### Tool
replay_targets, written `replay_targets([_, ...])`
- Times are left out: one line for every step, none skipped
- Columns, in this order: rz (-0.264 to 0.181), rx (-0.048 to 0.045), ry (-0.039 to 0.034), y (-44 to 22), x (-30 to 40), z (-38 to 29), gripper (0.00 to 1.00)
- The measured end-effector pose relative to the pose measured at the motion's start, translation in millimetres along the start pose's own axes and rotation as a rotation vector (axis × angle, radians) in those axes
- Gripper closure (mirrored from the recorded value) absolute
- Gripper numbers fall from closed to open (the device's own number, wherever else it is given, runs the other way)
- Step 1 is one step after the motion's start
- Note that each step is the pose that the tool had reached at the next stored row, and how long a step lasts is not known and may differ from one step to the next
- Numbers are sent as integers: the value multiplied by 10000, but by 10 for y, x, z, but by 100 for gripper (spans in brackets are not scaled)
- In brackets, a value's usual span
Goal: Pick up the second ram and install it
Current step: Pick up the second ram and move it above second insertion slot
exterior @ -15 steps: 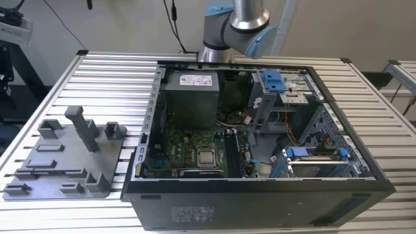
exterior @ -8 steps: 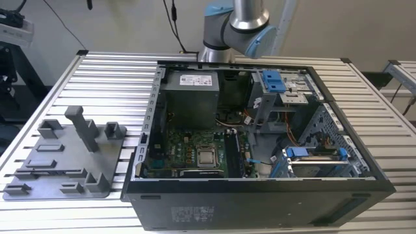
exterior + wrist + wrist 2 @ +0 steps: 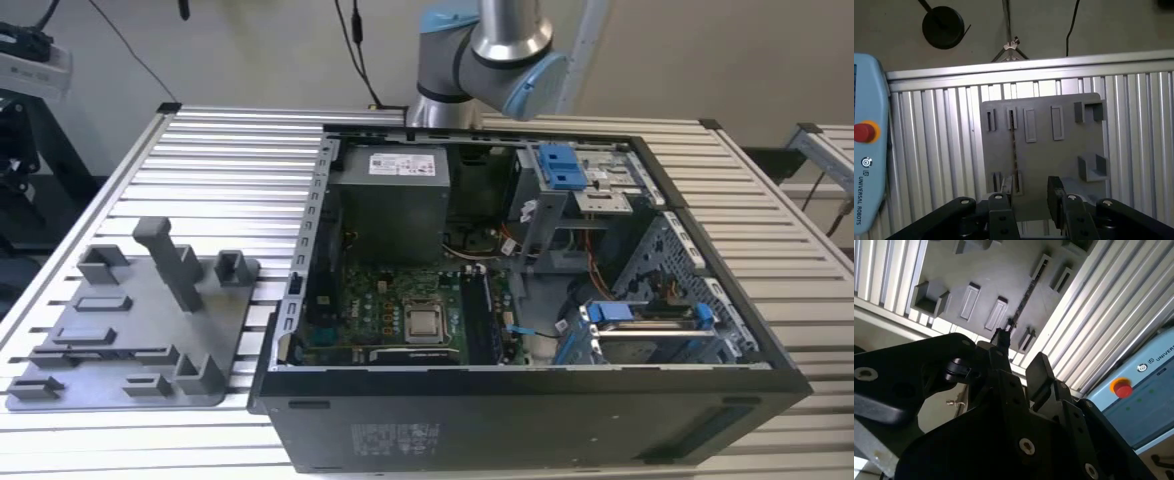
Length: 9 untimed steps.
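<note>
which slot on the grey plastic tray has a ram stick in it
The narrow slot beside the wider rectangular frames: the thin dark ram board stands edge-on in it.

Hand (image 3: 1030,200) points downward; fingers (image 3: 1055,192) spread apart.

An open computer case (image 3: 534,420) lies on a slatted metal table (image 3: 214,170), showing a grey power supply (image 3: 390,205), green motherboard (image 3: 380,300) and blue drive brackets (image 3: 566,166). A grey plastic tray (image 3: 120,345) sits just beside it, on the exterior view's left. A pale blue pendant (image 3: 869,165) with a red button (image 3: 863,132) lies near the tray
</note>
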State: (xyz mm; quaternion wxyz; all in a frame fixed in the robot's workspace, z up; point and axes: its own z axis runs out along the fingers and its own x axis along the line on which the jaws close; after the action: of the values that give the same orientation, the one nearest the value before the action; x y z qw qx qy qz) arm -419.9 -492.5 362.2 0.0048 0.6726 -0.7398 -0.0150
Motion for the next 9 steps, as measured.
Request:
replay_targets([0, 0, 0, 0, 0, 0, 58])
replay_targets([0, 0, -3, 0, 0, 1, 58])
replay_targets([0, 1, -7, 0, 0, 2, 58])
replay_targets([1, 4, -10, 0, 0, 4, 58])
replay_targets([0, 6, -12, 0, 0, 7, 58])
replay_targets([0, 9, -12, 0, 0, 12, 58])
replay_targets([0, 10, -11, 0, 0, 17, 58])
replay_targets([-1, 11, -11, 0, 1, 22, 58])
replay_targets([-2, 11, -11, 2, 1, 27, 58])
